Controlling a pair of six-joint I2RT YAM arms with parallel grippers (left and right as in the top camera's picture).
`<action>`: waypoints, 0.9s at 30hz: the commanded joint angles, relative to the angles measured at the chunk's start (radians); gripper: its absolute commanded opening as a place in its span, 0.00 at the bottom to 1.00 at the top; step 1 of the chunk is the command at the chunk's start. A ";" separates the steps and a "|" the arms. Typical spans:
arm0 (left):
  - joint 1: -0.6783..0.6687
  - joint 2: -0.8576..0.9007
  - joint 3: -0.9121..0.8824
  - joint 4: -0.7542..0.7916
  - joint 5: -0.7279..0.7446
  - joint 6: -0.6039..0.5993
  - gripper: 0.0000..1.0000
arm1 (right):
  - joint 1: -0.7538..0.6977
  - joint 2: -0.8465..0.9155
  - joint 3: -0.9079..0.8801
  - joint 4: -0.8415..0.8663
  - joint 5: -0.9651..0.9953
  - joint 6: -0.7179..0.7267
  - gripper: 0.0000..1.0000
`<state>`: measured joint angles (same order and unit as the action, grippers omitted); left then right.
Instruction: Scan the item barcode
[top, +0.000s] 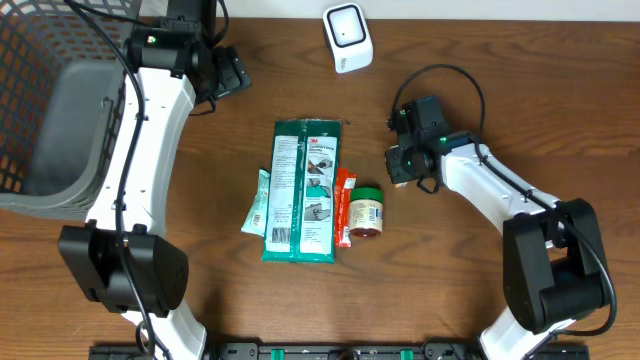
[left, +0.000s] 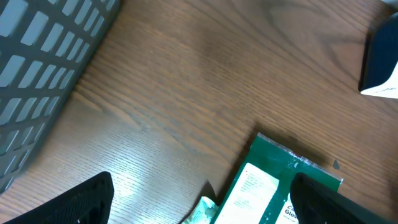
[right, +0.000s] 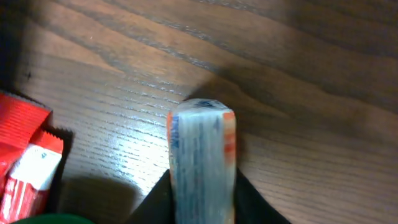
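Observation:
My right gripper (right: 202, 200) is shut on a slim blue-and-orange pack (right: 202, 155); its dark fingers (right: 155, 202) press both sides, and the pack's end points away just above the wood. From overhead that gripper (top: 402, 166) hovers right of the item pile, and the pack is hidden under it. The white scanner (top: 347, 37) stands at the back centre, and its edge (left: 380, 62) shows in the left wrist view. My left gripper (top: 232, 72) is open and empty at the back left, its fingers (left: 68, 202) spread wide above the table.
A green glove package (top: 303, 190) lies mid-table with a pale green sachet (top: 258, 203) on its left. On its right are a red stick pack (top: 344, 205) and a green-lidded jar (top: 366, 210). A grey basket (top: 50, 100) fills the far left.

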<state>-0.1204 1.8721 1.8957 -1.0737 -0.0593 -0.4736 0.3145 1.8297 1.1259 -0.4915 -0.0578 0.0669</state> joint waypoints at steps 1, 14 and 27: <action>0.002 0.003 0.006 -0.003 -0.013 0.006 0.91 | 0.009 -0.006 0.005 0.002 0.006 0.007 0.12; 0.002 0.003 0.006 -0.003 -0.013 0.006 0.91 | 0.007 -0.229 0.153 -0.191 -0.063 0.008 0.01; 0.002 0.003 0.006 -0.003 -0.013 0.006 0.91 | 0.007 0.035 1.155 -0.862 -0.030 0.033 0.01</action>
<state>-0.1204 1.8721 1.8957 -1.0737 -0.0589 -0.4736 0.3164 1.7573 2.0785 -1.2842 -0.1001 0.0906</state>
